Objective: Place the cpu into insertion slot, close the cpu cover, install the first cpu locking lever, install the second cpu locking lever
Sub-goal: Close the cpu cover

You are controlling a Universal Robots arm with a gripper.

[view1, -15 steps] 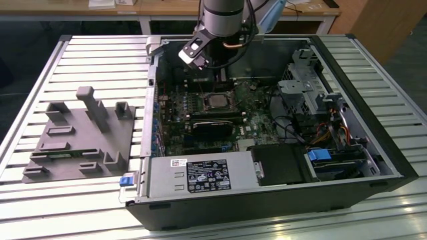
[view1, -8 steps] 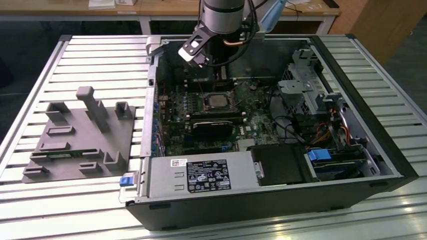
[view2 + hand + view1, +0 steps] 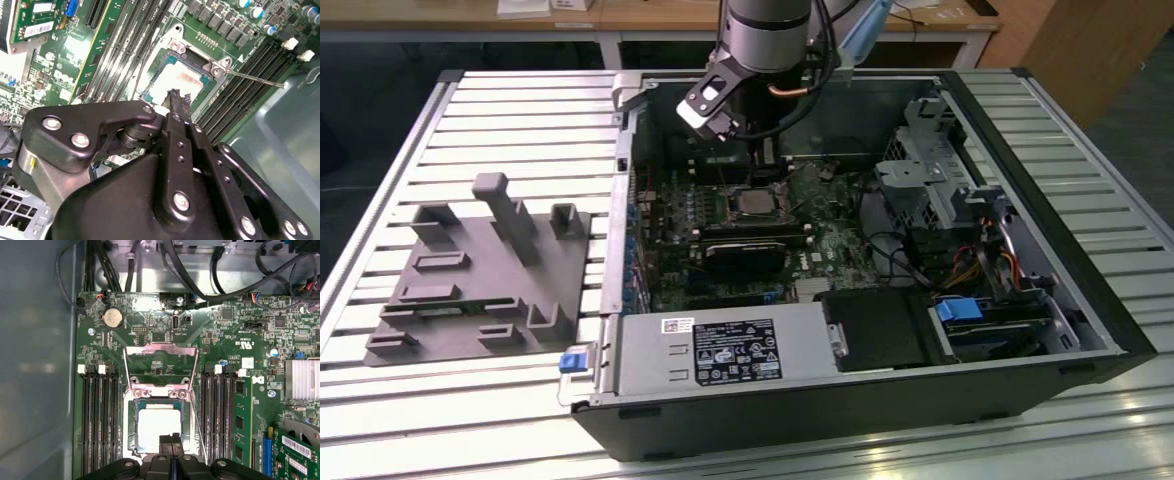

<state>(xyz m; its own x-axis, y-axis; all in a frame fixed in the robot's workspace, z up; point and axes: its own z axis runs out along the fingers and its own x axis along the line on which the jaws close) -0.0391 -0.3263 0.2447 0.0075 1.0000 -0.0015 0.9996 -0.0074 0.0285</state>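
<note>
Silver slatted table (image 3: 520, 110), wooden desk (image 3: 667, 14), cpu (image 3: 157, 427) seated

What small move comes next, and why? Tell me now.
Probably lift the gripper away from the cpu toward the open cpu cover: the cpu already lies in the insertion slot, and the cover is swung back, not closed.

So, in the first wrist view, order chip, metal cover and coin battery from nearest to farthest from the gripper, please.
1. Chip, right at the tips of the gripper.
2. Metal cover, standing open just beyond the chip.
3. Coin battery, farthest, past the cover and off to one side.
</note>
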